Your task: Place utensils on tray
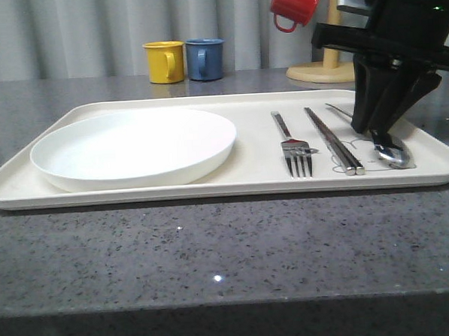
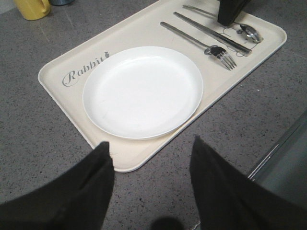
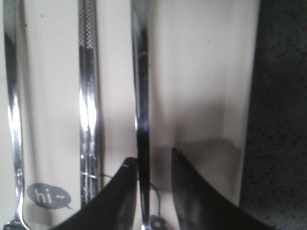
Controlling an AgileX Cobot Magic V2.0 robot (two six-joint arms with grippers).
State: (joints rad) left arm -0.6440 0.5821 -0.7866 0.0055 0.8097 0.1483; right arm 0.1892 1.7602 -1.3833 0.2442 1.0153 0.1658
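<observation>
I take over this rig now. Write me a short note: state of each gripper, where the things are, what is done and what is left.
Left gripper: open, holding nothing, above the table near the tray's edge.
Right gripper: down over the spoon, fingers either side of its handle; whether it grips, I cannot tell.
On the tray: plate, fork, chopsticks, spoon.
Done: all pieces lie on the tray.
Left: free the right gripper and lift it away.

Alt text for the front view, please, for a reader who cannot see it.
The black right gripper reaches down over a silver metal spoon on a cream rectangular tray, beside metal chopsticks, a silver fork and a round white plate.
</observation>
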